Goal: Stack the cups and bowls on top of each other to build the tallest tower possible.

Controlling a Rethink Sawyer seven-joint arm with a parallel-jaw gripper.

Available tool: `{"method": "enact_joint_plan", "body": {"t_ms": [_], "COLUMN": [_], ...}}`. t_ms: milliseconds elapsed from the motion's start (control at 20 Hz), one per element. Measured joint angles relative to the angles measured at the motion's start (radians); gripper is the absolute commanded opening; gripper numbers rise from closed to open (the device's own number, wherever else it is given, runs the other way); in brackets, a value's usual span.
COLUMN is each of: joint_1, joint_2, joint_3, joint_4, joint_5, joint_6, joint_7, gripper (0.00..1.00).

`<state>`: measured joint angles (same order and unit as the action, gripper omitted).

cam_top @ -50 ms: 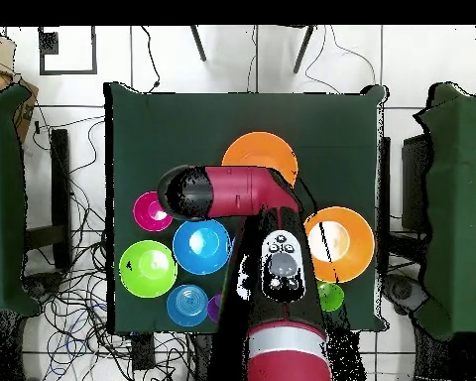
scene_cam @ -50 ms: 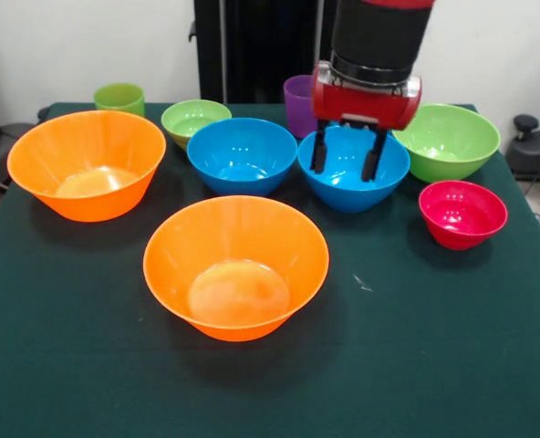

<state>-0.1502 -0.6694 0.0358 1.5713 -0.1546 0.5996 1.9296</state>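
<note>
Front view: end effector point(scene_cam @ -50 ms: 348, 157) with fingers apart, empty, hanging over the right glossy blue plastic bowl point(scene_cam @ -50 ms: 353, 176). A second blue bowl point(scene_cam @ -50 ms: 242, 155) sits just left of it. Two big orange plastic bowls point(scene_cam @ -50 ms: 236, 265) point(scene_cam @ -50 ms: 87, 164) stand apart on the green bench point(scene_cam @ -50 ms: 452, 347); nothing stacked. Purple tumbler point(scene_cam @ -50 ms: 298, 105) behind the arm, small red-pink bowl point(scene_cam @ -50 ms: 462, 213) far right.

Overhead view: arm covers mid-bench; lime green bowl point(cam_top @ -50 ms: 148, 269) near the bottom-left corner, beside a blue bowl point(cam_top @ -50 ms: 201, 246).

Bright even light, soft shadows, possibly overhead, glossy glare
</note>
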Motion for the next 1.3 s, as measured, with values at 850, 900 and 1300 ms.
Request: {"method": "enact_joint_plan", "body": {"t_ms": [850,900,1300], "joint_1": [-0.021,-0.021,-0.035], "joint_2": [-0.107,-0.122,-0.185], "joint_3": [0.087,0.095,0.122], "joint_4": [0.166,0.190,0.301], "joint_5": [-0.054,-0.054,-0.090], "joint_6": [-0.001,-0.001,-0.001], "joint_7": [0.000,0.000,0.000], "gripper": [1.00,1.00,1.00]}}
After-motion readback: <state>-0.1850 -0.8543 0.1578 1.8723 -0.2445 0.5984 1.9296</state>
